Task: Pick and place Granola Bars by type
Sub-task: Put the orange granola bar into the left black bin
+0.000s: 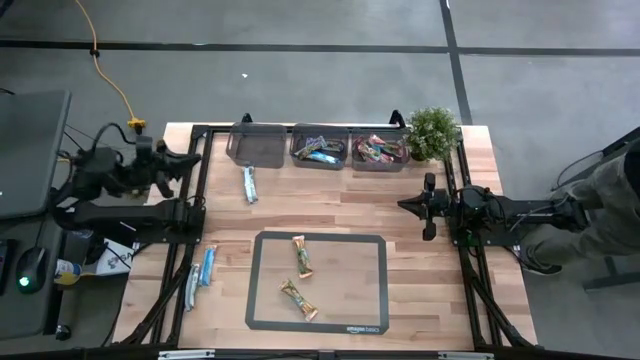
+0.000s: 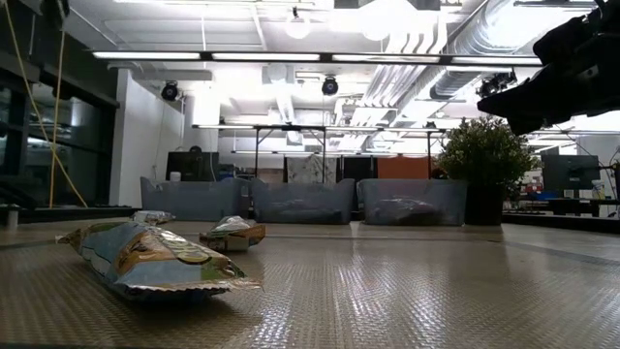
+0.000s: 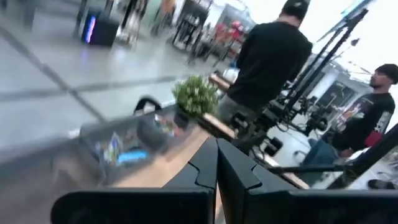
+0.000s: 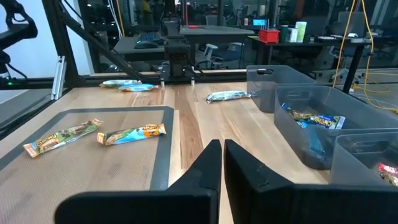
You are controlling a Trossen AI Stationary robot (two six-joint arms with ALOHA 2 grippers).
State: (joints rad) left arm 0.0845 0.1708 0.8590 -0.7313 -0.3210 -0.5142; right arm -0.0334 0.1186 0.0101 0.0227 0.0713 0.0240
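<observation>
Two tan-brown granola bars [image 1: 303, 256] [image 1: 298, 300] lie flat on the grey mat [image 1: 262, 290]; they also show in the right wrist view [image 4: 62, 137] [image 4: 132, 133]. A pale blue-white bar [image 1: 249, 184] lies on the wood near the bins. Two blue bars [image 1: 207, 265] [image 1: 192, 288] lie at the table's left edge. My left gripper [image 1: 192, 158] [image 3: 217, 155] is raised at the far left, shut and holding nothing. My right gripper [image 1: 403, 205] [image 4: 222, 149] points level from the right side, shut and holding nothing.
Three clear grey bins stand along the far edge: the left one [image 1: 257, 145], the middle one [image 1: 320, 148] with blue bars, the right one [image 1: 378, 150] with red-pink bars. A potted plant [image 1: 432, 132] stands at the far right. A person [image 1: 600, 210] is beside the table's right edge.
</observation>
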